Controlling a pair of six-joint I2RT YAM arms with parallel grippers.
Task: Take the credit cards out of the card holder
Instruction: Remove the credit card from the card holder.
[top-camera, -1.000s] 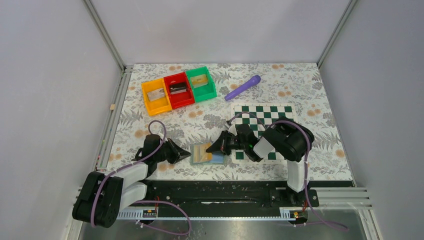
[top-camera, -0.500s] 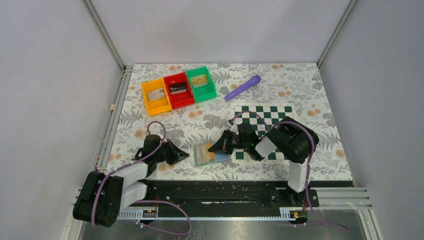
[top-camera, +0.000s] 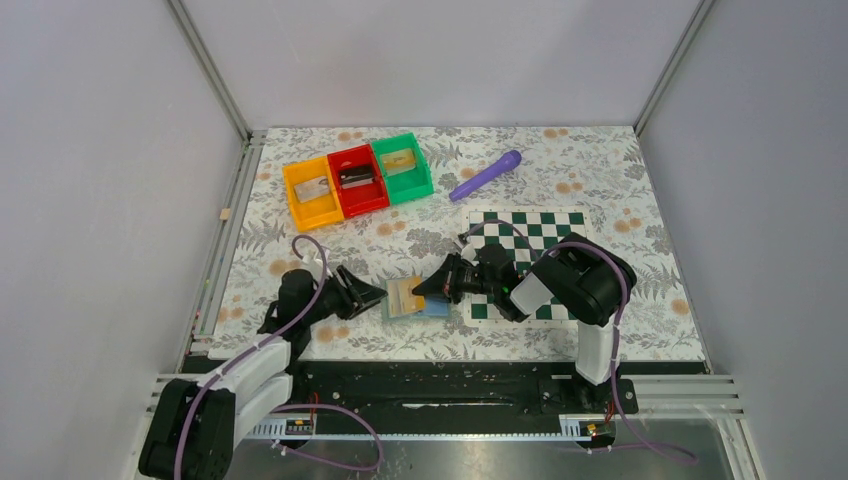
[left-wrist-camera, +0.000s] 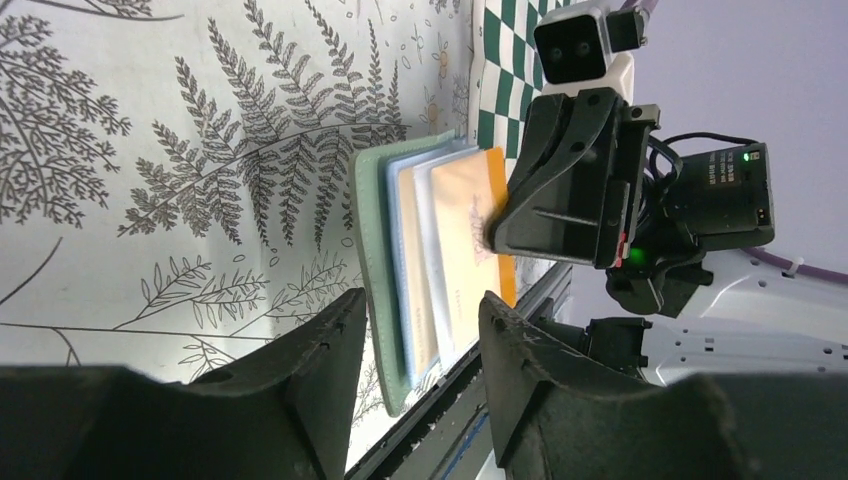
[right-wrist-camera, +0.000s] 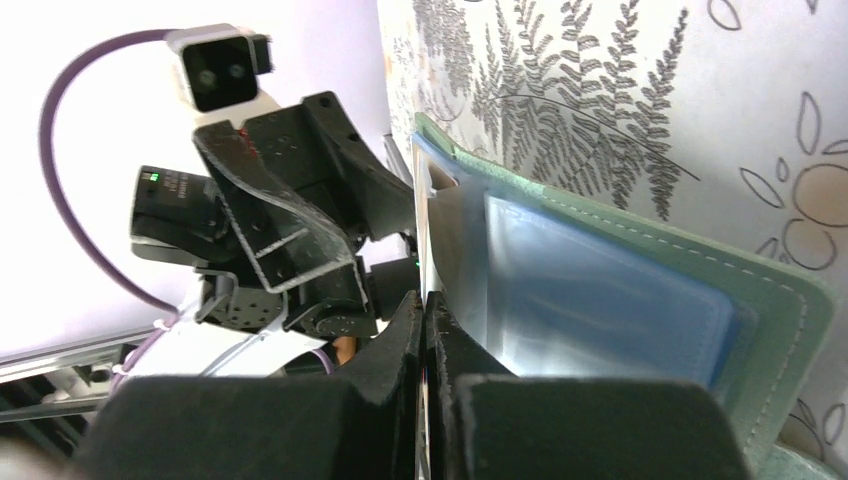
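The card holder (top-camera: 436, 309) is held spread open above the flowered table between the two arms. The left wrist view shows its teal-green edge (left-wrist-camera: 373, 262) and light-blue panels. A tan credit card (left-wrist-camera: 462, 232) lies across its top panel, and another tan card (left-wrist-camera: 420, 318) sits in a sleeve under it. My right gripper (top-camera: 421, 290) is shut on the top card's right edge, which shows edge-on between the jaws (right-wrist-camera: 423, 300). My left gripper (left-wrist-camera: 420, 328) stands open just left of the holder's edge (top-camera: 378, 296), touching nothing.
Orange (top-camera: 312, 192), red (top-camera: 357, 178) and green (top-camera: 402, 167) bins stand at the back left. A purple tool (top-camera: 486, 175) lies at the back. The green-and-white chessboard (top-camera: 545, 225) lies under the right arm. The table's front rail runs close to the holder.
My left gripper has gone from shut to open and its arm has risen. The holder and the right gripper have shifted slightly away from the front edge.
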